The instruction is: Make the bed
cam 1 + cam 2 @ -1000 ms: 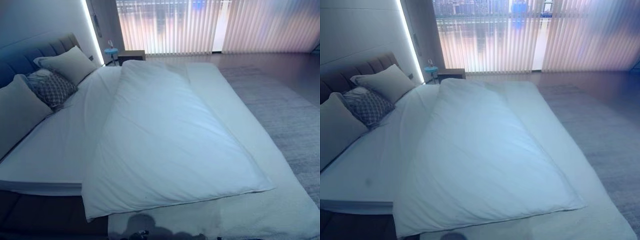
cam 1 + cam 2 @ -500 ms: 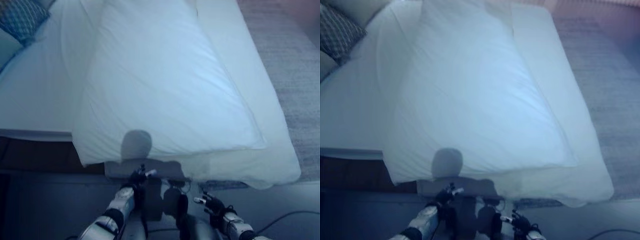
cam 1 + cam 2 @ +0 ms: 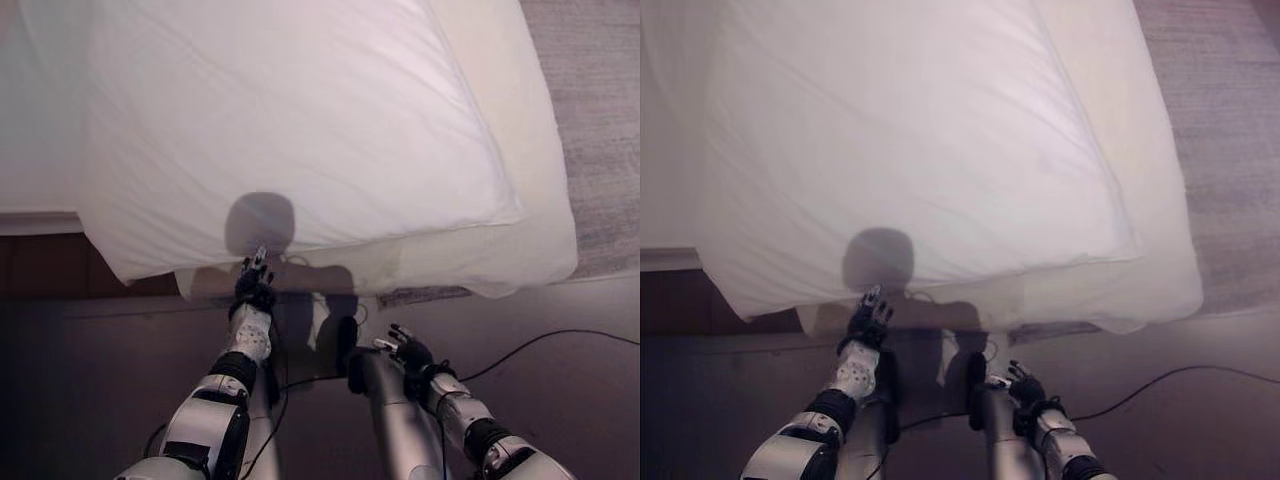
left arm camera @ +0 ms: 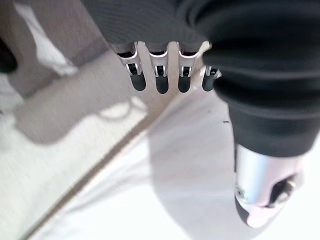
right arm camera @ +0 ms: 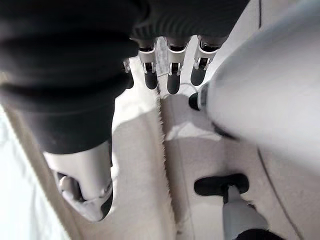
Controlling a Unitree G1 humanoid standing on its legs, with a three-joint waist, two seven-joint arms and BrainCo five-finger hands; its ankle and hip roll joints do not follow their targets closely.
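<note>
White duvet (image 3: 270, 110) lies folded across the bed (image 3: 535, 215), long axis running 12 to 6 o'clock, its near hem lying along the near side. At 12 o'clock from the left hand (image 3: 253, 285), relaxed and empty, that hem sits just beyond; the right hand (image 3: 408, 352), loosely open, hangs lower, farther off.
</note>
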